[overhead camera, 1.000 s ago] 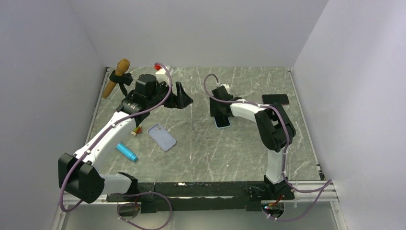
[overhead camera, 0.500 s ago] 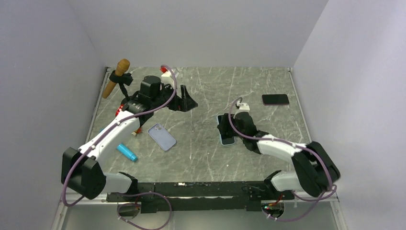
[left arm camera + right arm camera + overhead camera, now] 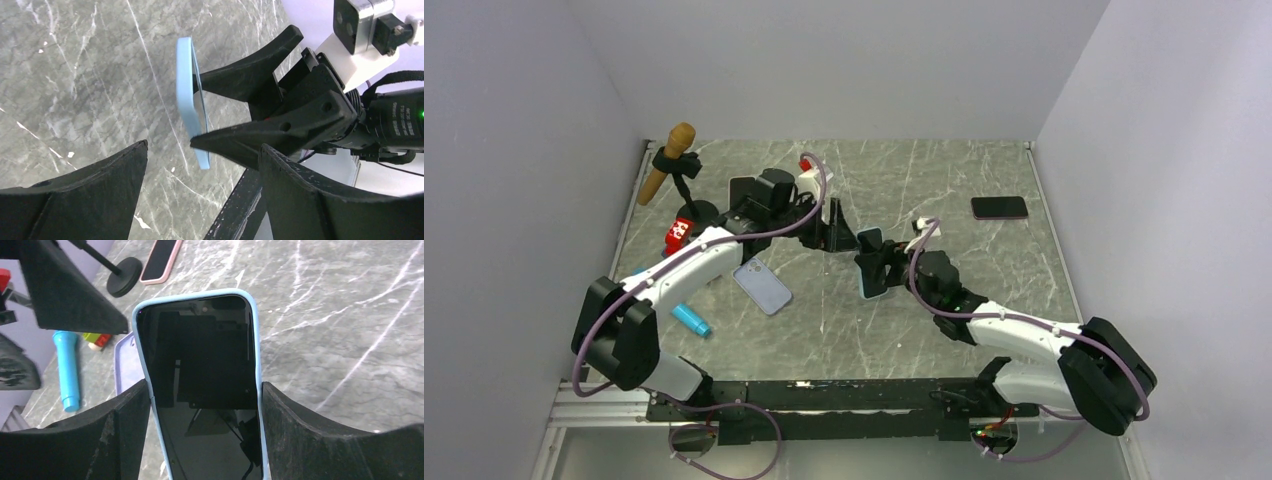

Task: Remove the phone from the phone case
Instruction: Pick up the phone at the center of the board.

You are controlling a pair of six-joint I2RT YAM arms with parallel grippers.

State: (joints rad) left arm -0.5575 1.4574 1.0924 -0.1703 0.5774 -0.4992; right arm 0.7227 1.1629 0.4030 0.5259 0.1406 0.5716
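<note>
Cased phone point(image 3: 870, 262) held off the table near its centre by the right gripper point(image 3: 881, 270); left gripper point(image 3: 836, 232) spread just beside it.

Enclosure: plain, matte, pale grey walls point(image 3: 844, 60) on three sides. Work surface: flat rectangular table point(image 3: 944, 180), grey stone-pattern finish with white veins and a slight gloss. Right gripper: black wedge-shaped fingers point(image 3: 125, 420) pinch the phone by its long edges. The phone has a glossy black screen and rounded corners, and it sits in a smooth light-blue case point(image 3: 185, 85) whose rim wraps the glass. Left gripper: jaws wide apart with nothing between them, tips near the phone's edge; contact cannot be confirmed. Lying flat on the table: a lilac case point(image 3: 762, 286) with rounded corners, left of centre; a dark handset point(image 3: 999, 207) at far right; a blue cylinder point(image 3: 690, 318) near the left edge.
</note>
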